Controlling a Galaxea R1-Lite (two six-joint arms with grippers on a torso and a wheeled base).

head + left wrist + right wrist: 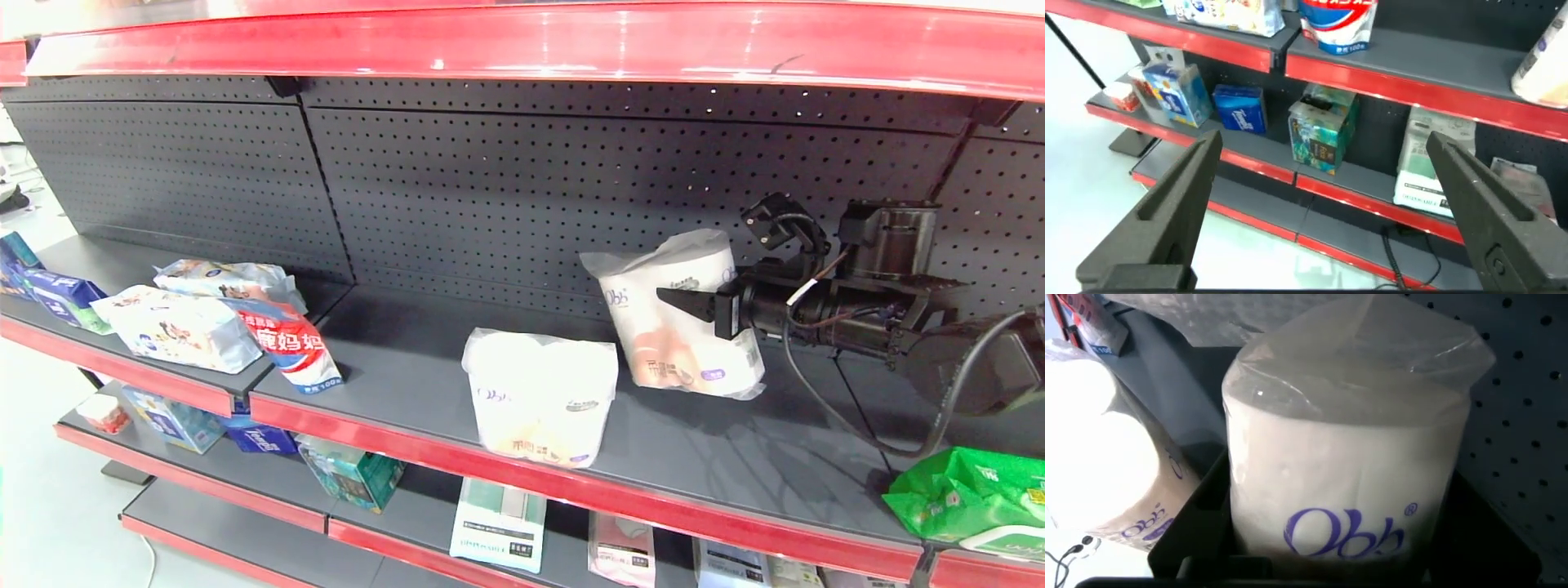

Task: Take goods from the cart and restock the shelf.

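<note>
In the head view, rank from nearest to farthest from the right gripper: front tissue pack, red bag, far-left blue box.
1. Front tissue pack, shelf edge, just left of the right gripper.
2. Red bag, middle-left.
3. Blue box, far left.

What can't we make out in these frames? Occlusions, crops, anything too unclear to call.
- Head view: tissue pack hides the right gripper's far jaw; whether the pack's base touches the shelf is unclear.
- Head view: green pack is cut off by the right edge.
- Head view: white box on a lower shelf, top hidden by the red lip.
- Right wrist view: the tissue pack's lower part is cut off by the bottom edge.
</note>
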